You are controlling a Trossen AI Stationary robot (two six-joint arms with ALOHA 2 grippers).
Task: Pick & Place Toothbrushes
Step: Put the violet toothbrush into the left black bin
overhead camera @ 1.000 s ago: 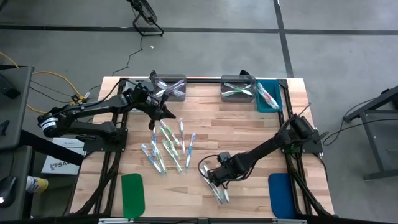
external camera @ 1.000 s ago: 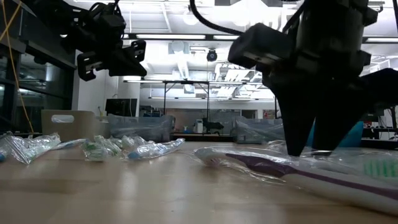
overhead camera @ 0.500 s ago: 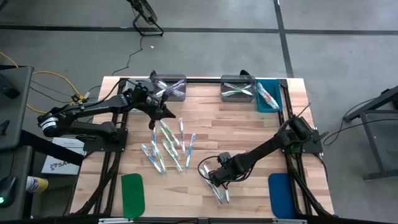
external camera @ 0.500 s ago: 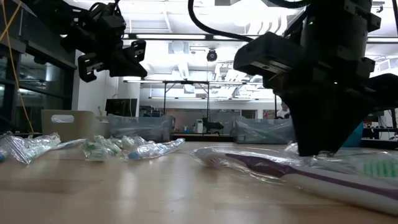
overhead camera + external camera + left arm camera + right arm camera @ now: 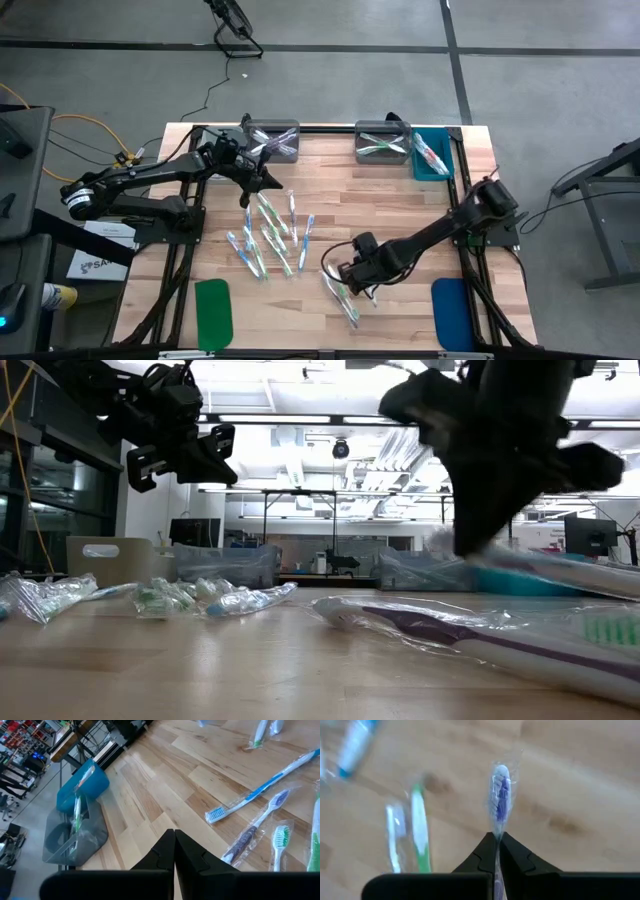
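High view first: butcher-block wooden table (image 5: 400, 200) with visible plank seams, and a loose scatter of clear-wrapped toothbrushes (image 5: 272, 235) lying left of centre, thin sticks with green and blue accents. A smaller bunch (image 5: 340, 298) sits near the front, under the right arm. Along the far edge there's a grey bin (image 5: 273, 142) and a second grey bin (image 5: 382, 141), both with crinkly wrapped brushes in them, plus a teal bin (image 5: 432, 155) just beside the second one. Flat green pad (image 5: 213, 311) and blue pad (image 5: 449, 314) at the front corners.

Right gripper (image 5: 496, 840) is pinched narrow on a purple-bristled toothbrush (image 5: 500, 807), still in its shiny plastic sleeve, which sticks out straight past the fingertips above the wood. In the low view another purple-handled wrapped brush (image 5: 470, 640) lies flat on the table up close.

Left gripper (image 5: 174, 837) hangs above the table near the first grey bin, fingers pressed together with nothing between them.
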